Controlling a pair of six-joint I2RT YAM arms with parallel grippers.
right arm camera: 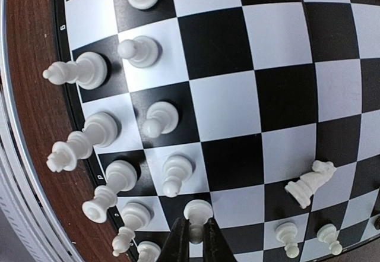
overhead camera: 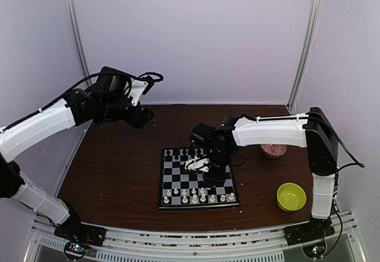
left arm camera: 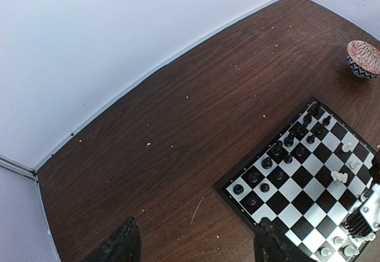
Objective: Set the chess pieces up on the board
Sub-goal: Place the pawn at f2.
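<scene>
Left fingers [left arm camera: 116,247] spread, held high; right fingers [right arm camera: 178,244] pinched, low.

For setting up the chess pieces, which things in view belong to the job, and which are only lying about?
Belongs to the job: chessboard, black pieces, white pieces, fallen white knight, white pawn in the right gripper.
Only lying about: red-patterned bowl, yellow-green bowl, pale crumbs.

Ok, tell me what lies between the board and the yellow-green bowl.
Nothing: in the top view, only bare table separates the board from the yellow-green bowl.
</scene>
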